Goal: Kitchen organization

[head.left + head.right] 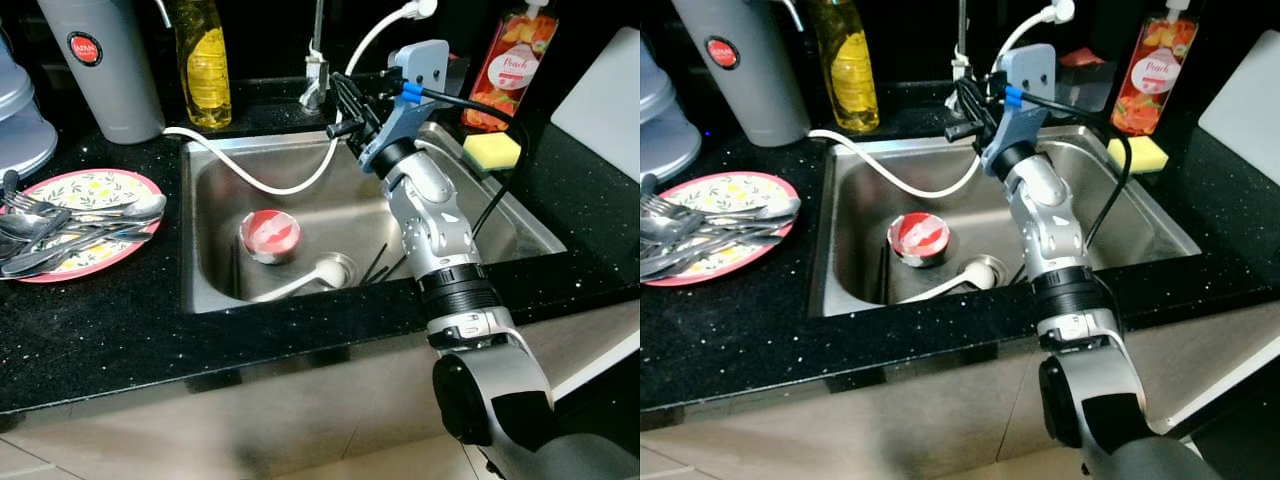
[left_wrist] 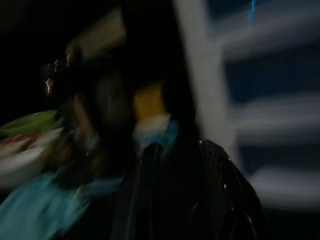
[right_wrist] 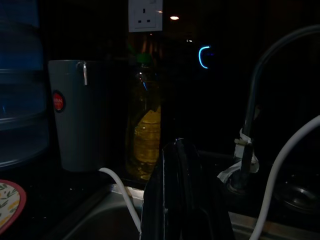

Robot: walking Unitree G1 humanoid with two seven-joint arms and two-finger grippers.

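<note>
I hold the right gripper (image 1: 343,108) above the sink (image 1: 215,170), jaws pressed together, near the yellow bottle (image 1: 205,60); the left gripper's jaws I cannot tell.

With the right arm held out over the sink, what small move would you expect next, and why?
Probably keep the right end effector almost still over the sink. Its fingers look closed and hover high near the faucet, with the bowl lying below on the basin floor.
</note>
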